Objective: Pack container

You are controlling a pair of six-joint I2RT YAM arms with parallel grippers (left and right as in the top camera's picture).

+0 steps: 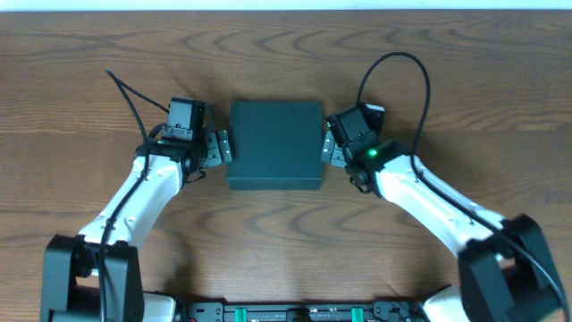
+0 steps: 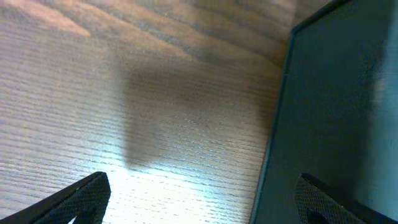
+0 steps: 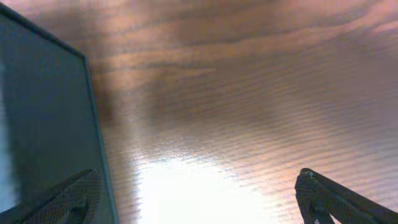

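Centre: matte, dark teal-black square cardboard box (image 1: pixel 274 143), plain and unpatterned. Background: brown wooden table (image 1: pixel 286 54) with darker wavy grain lines. Lower left and lower right: white-shelled left arm (image 1: pixel 134 201) and right arm (image 1: pixel 429 201), black-jointed; small green light (image 1: pixel 373 154) on the latter.

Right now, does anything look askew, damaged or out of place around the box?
Nothing stands out. The container lies flat and closed on the table, its visible edges straight and undented. The left gripper and right gripper sit open at its opposite sides, holding nothing.

Blurry wrist views, glare on table (image 3: pixel 186 193)
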